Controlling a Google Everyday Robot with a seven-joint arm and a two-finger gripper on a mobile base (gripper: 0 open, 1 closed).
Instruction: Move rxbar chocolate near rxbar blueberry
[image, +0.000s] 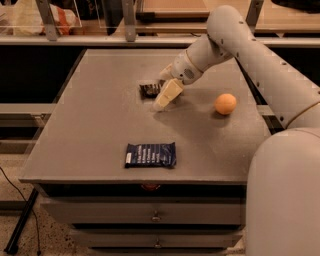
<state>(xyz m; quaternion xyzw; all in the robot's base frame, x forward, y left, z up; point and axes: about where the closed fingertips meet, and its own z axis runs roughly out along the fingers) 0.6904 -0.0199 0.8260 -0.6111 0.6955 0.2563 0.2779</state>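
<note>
The rxbar chocolate (149, 90), a small black wrapper, lies flat on the table left of centre toward the back. My gripper (165, 95) sits right over its right end, cream fingers pointing down toward the table. The gripper body hides that end of the bar. The rxbar blueberry (150, 154), a dark navy wrapper with white text and a white patch at its left end, lies flat near the table's front edge, well apart from the black bar.
An orange ball (225, 104) rests on the grey table (100, 125) to the right of the gripper. Drawers (150, 215) run below the front edge. Shelving and railings stand behind the table.
</note>
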